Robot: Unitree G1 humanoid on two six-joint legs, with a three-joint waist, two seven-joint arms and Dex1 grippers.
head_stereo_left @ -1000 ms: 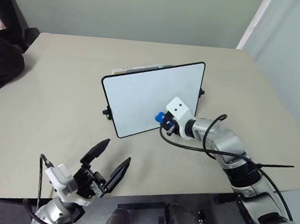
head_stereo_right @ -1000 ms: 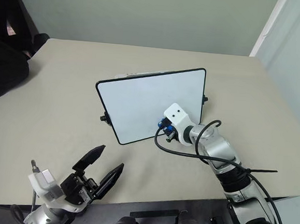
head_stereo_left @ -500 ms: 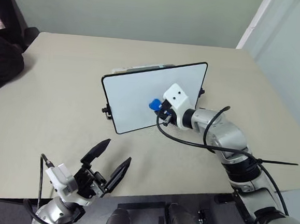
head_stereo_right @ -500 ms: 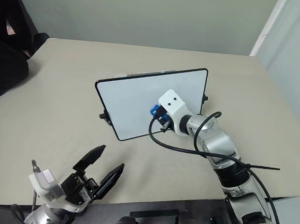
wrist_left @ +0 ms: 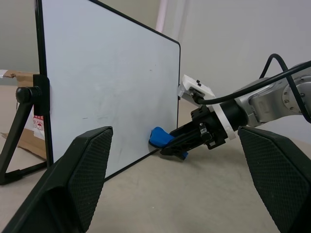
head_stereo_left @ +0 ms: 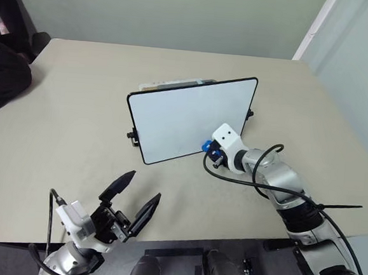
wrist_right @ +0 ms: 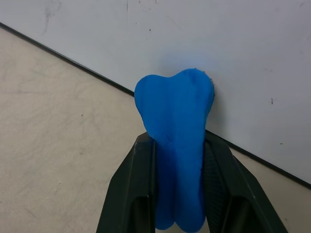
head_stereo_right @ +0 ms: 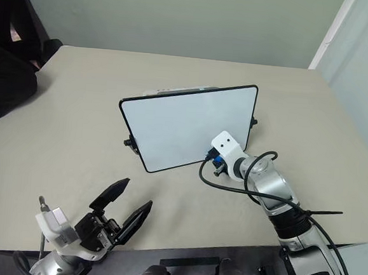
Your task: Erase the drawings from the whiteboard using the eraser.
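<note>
The whiteboard (head_stereo_left: 182, 118) stands upright on the beige table (head_stereo_left: 77, 123), its black-framed face turned toward me. The drawings are out of view; the face I see is plain white with faint smudges. My right gripper (head_stereo_left: 209, 148) is shut on the blue eraser (head_stereo_left: 206, 144) and presses it against the board's lower right corner, just above the frame. The right wrist view shows the eraser (wrist_right: 174, 136) squeezed between both black fingers (wrist_right: 142, 189). My left gripper (head_stereo_left: 143, 186) hovers open and empty near the table's front edge, well short of the board.
Behind the board lies a flat cardboard piece (head_stereo_left: 169, 83). A person in dark clothes (head_stereo_left: 5, 66) sits at the table's far left. A black cable (head_stereo_left: 257, 181) loops off my right wrist. Bare tabletop lies left of and in front of the board.
The right gripper carried the eraser up and left over the board face, then swept it back down and right to the lower right corner. The left gripper stayed still.
</note>
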